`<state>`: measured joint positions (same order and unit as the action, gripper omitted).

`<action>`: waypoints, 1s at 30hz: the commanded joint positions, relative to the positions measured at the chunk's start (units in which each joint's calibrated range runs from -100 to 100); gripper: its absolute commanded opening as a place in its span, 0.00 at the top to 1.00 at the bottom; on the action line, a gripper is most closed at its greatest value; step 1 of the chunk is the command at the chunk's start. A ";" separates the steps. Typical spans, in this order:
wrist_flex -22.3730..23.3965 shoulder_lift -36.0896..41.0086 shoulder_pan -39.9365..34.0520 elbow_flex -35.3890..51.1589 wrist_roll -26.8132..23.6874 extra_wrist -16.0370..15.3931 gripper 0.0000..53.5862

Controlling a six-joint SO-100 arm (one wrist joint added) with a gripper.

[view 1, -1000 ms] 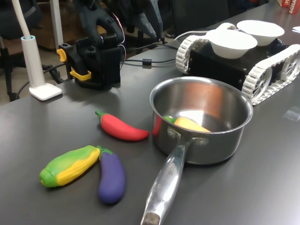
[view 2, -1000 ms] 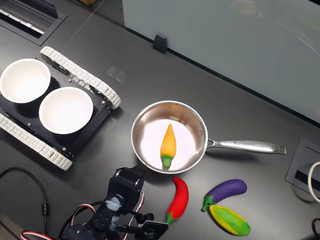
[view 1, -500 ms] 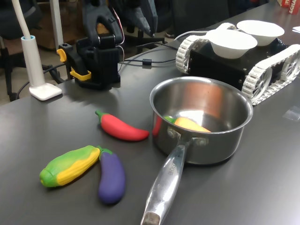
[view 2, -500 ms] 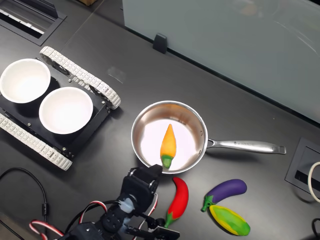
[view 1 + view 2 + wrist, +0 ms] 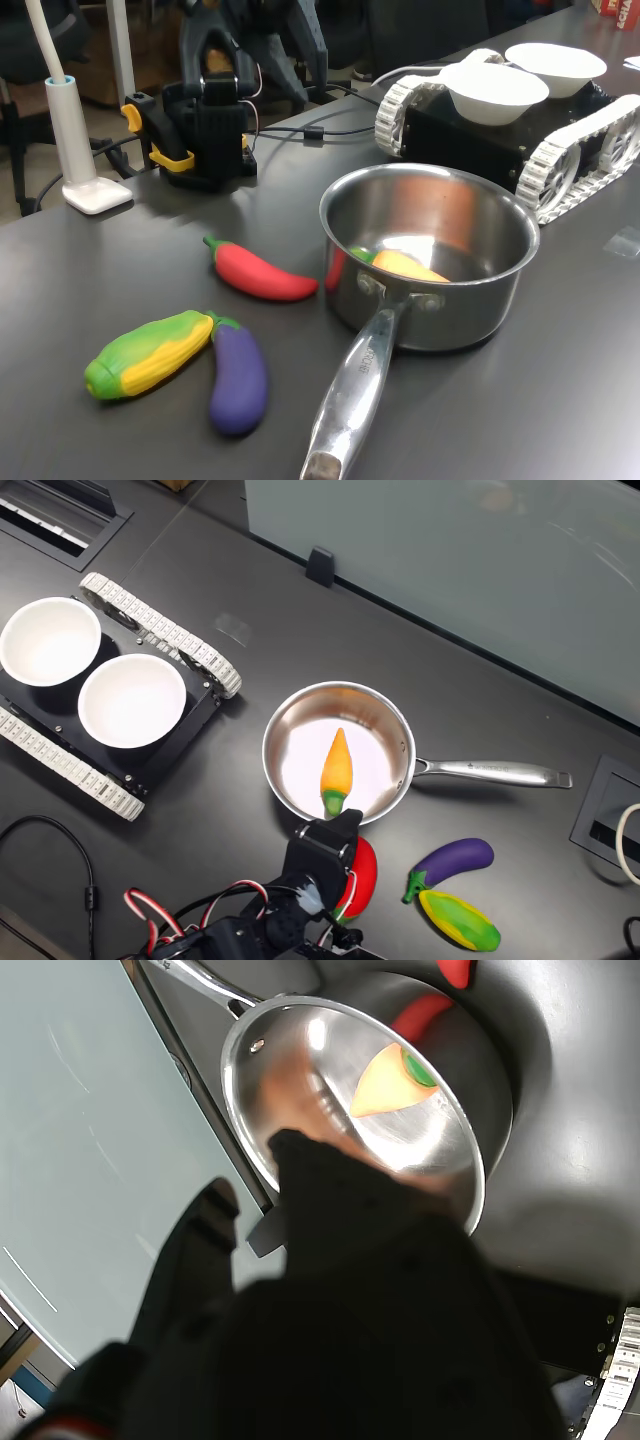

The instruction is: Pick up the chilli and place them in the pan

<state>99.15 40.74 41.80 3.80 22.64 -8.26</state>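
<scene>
The first exterior view looks low across the desk (image 5: 120, 270); the second exterior view looks straight down. Both share the pan (image 5: 500, 270) (image 5: 290, 745); the wrist view hovers close above it.

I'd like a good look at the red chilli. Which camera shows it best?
The first exterior view: the whole chilli lies unobstructed beside the pan. The second exterior view has the arm covering half; the wrist view catches only its tip.

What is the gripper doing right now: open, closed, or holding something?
Gripper: above the red chilli beside the pan, holding nothing visible; the pictures do not show whether it is open or closed.
</scene>
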 commanded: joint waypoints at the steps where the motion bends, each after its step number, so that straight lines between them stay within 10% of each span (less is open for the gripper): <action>1: 0.42 -0.46 3.26 4.42 2.64 -1.48 0.72; 30: 0.51 -2.07 13.93 -5.85 25.01 -3.42 0.39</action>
<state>99.15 38.72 54.24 -2.71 46.03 -11.11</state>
